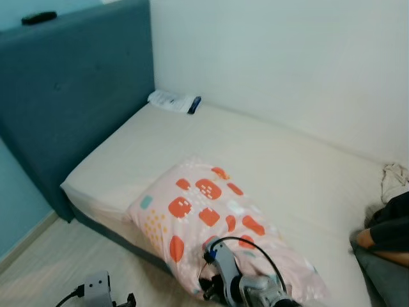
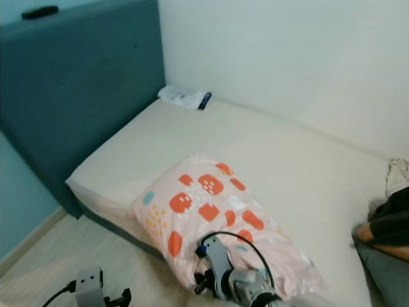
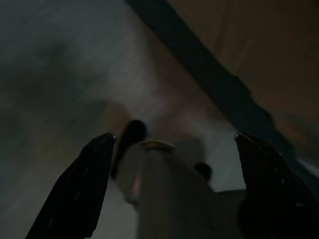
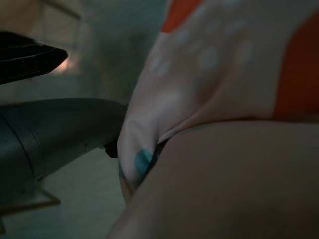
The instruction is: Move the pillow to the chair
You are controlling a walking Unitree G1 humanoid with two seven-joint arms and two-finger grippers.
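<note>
Currently the right gripper [image 1: 214,288] pinches the near corner of the pillow [image 1: 204,214], which lies at the bed [image 1: 281,160] edge, ready for lifting. At eight o'clock, the left gripper [image 3: 172,149] hangs spread over the floor [image 1: 45,262], idle.

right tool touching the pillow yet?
Touching. In the right wrist view a pillow fold is pressed against the dark finger. In the left eye view the right tool sits at the pillow's near edge, at the bed side.
</note>
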